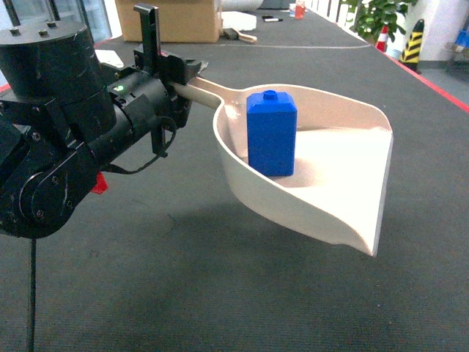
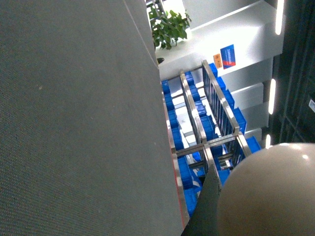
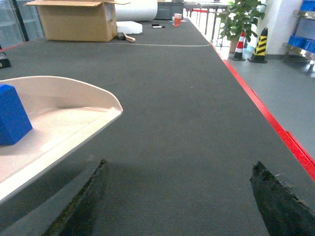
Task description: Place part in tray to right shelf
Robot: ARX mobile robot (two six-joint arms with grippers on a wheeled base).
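The blue part (image 1: 272, 134) stands upright inside the pale beige tray (image 1: 344, 198), which hangs tilted above the dark table. My left gripper (image 1: 178, 83) is shut on the tray's handle (image 1: 209, 89) at the upper left. In the left wrist view the tray's rounded underside (image 2: 270, 191) fills the lower right beside one dark finger (image 2: 210, 209). The right wrist view shows the part (image 3: 12, 122) in the tray (image 3: 74, 105) at the left. My right gripper (image 3: 182, 196) is open over bare table, apart from the tray. I cannot tell whether the steel rack (image 2: 209, 123) holding blue bins is the right shelf.
A cardboard box (image 1: 179, 20) and small items sit at the table's far end. A red strip (image 3: 266, 113) marks the table's right edge, with floor, a plant (image 3: 241, 17) and striped cones (image 3: 259, 45) beyond it. Blue bins (image 3: 301, 40) sit on a shelf far right.
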